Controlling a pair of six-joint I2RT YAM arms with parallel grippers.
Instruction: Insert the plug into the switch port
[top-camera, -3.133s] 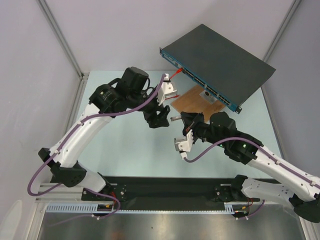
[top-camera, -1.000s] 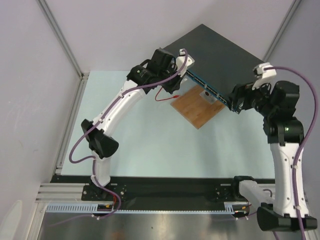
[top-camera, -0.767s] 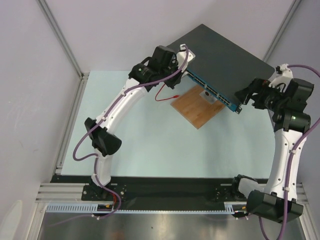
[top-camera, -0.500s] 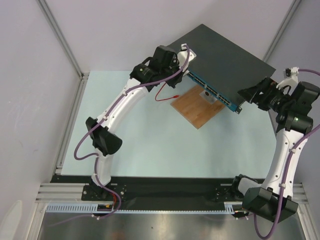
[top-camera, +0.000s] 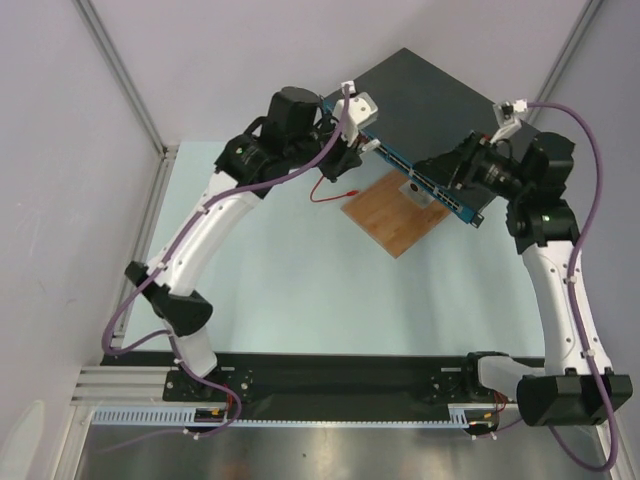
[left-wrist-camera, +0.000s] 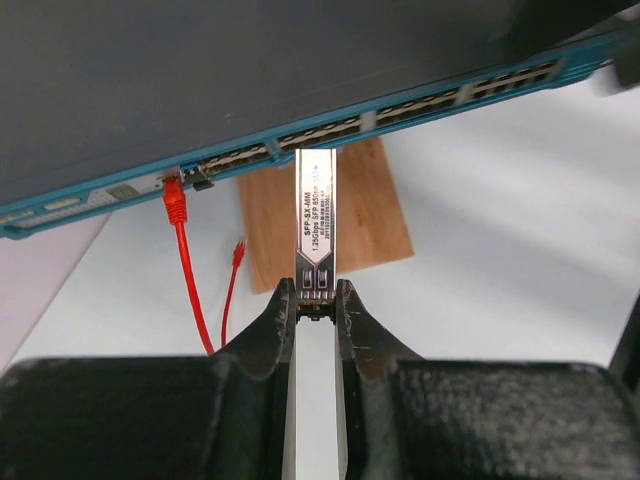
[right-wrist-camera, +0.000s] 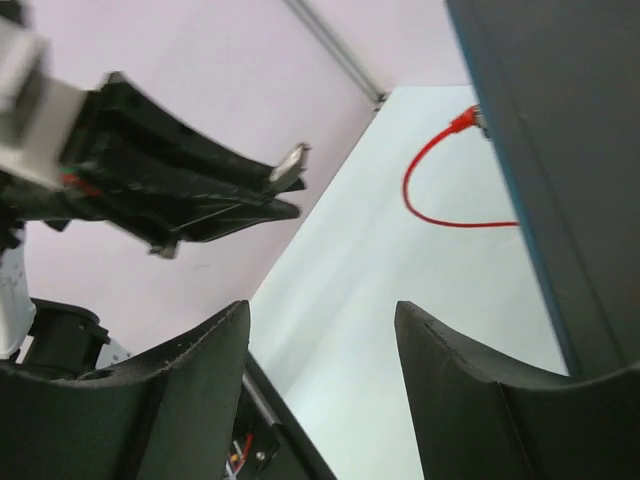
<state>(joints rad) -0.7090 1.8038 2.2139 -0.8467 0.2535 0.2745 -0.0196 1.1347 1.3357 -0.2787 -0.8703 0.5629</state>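
Observation:
The dark switch (top-camera: 440, 110) with a teal front lies at the back of the table. In the left wrist view my left gripper (left-wrist-camera: 316, 300) is shut on the rear end of a silver plug (left-wrist-camera: 316, 215). The plug points straight at the port row of the switch (left-wrist-camera: 300, 80), and its tip is still clear of that row. From above, the left gripper (top-camera: 340, 160) is at the left end of the switch front. My right gripper (top-camera: 440, 172) hovers by the right end of the front, and its jaws (right-wrist-camera: 320, 320) stand open with nothing between them.
A red cable (left-wrist-camera: 185, 270) is plugged into the switch left of the plug and loops on the table (top-camera: 335, 192). A wooden board (top-camera: 395, 215) lies in front of the switch. Pale walls and metal posts close in the back and sides.
The right arm swung from the switch's right side round to its front right end, its jaws now open. The left arm gripped the plug and moved toward the switch, then drew back slightly.

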